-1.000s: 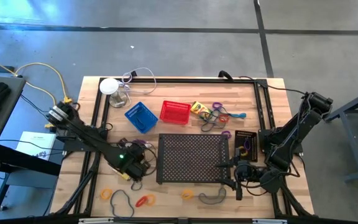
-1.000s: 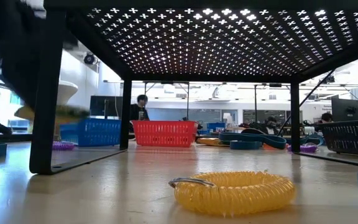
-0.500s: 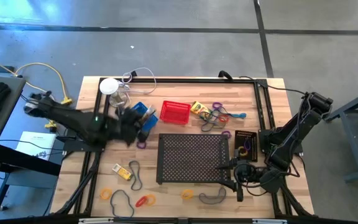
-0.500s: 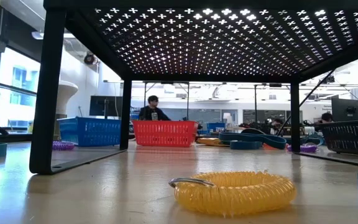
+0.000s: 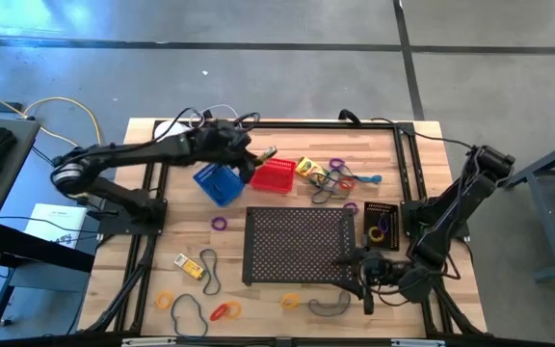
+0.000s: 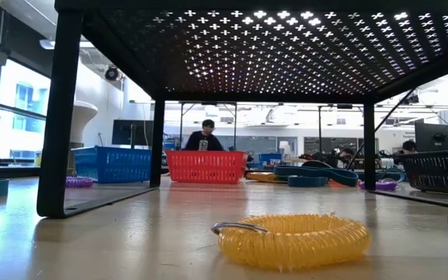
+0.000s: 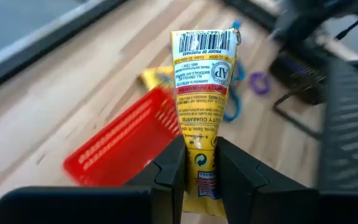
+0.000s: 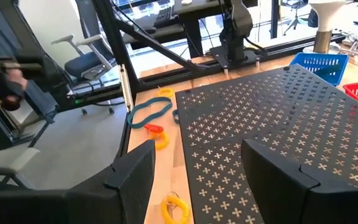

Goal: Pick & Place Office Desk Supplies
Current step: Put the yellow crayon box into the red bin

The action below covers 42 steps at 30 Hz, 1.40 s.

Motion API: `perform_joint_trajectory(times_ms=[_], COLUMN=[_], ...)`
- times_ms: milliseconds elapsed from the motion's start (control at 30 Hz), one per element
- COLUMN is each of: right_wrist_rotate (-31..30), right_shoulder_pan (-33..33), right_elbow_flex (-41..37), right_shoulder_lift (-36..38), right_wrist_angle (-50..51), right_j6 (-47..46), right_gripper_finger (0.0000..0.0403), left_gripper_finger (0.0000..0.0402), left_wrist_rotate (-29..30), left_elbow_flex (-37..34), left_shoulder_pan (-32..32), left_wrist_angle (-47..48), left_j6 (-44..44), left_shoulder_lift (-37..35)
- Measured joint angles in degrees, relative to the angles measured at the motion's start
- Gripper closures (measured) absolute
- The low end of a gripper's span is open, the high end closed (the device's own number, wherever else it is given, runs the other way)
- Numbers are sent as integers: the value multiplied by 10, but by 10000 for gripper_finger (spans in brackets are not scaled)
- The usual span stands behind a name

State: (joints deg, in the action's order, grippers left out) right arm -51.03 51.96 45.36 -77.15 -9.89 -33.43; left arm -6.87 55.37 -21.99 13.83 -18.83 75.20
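Nearest the front edge of the wooden worktop (image 5: pixel 408 159) lie loose rubber-band loops, among them a yellow coiled band (image 6: pixel 290 239) just in front of the large black perforated tray (image 5: pixel 297 244). A second yellow crayon box (image 5: pixel 190 265) lies on the boards to the left of that tray. The right gripper (image 5: pixel 366 280) hangs well above the table at the tray's front right corner, jaws spread wide and empty, waiting; the small black mesh basket (image 5: pixel 383 224) stands just beyond it.

Farther back, the left gripper (image 7: pixel 199 163) has its jaws clamped on the lower end of a yellow crayon box (image 7: pixel 202 102), which stands up out of them, barcode end outward. It hangs above the gap between the blue mesh basket (image 5: pixel 218 182) and the red mesh basket (image 5: pixel 274 175).

The step in hand looks like delivery into the red basket. To do it well, the arm should bring the box squarely over the basket's opening, lower it until the free end is inside the rim, and only then part the jaws, so the box cannot tip out over the low wall or nudge the light basket.

To the right of the red basket more bands lie tangled by a third yellow box. Past the worktop is an open workshop, where a person (image 6: pixel 204 137) sits well behind the red basket.
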Motion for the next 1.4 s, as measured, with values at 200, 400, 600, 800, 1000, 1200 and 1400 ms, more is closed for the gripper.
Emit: perform_joint_trajectory(times_ms=[200, 400, 600, 800, 1000, 1200, 1400], right_wrist_rotate=[0, 2, 2, 2, 1, 2, 2], right_shoulder_pan=[0, 0, 0, 0, 0, 0, 0], right_elbow_flex=[0, 0, 0, 0, 0, 0, 0], right_shoulder_lift=[-2, -2, -5, -18, -18, -18, -18], right_wrist_angle=[-3, -2, -3, -11, -11, -11, -11], right_j6=[-12, -28, -44, -44, -41, -38, -22], right_gripper_finger=[176, 176, 176, 176, 176, 176, 176], left_gripper_finger=[332, 332, 332, 318, 274, 259, 258], left_wrist_rotate=[-39, -39, -38, -19, 14, 29, 15], left_elbow_flex=[0, 0, 0, 0, 0, 0, 0], left_shoulder_pan=[-26, -21, -13, 3, 3, 5, 19], left_wrist_angle=[-31, -44, -38, -38, -38, -54, -56], left_j6=[0, 11, 6, 21, 26, 26, 25], left_shoulder_lift=[58, 68, 69, 69, 69, 68, 14])
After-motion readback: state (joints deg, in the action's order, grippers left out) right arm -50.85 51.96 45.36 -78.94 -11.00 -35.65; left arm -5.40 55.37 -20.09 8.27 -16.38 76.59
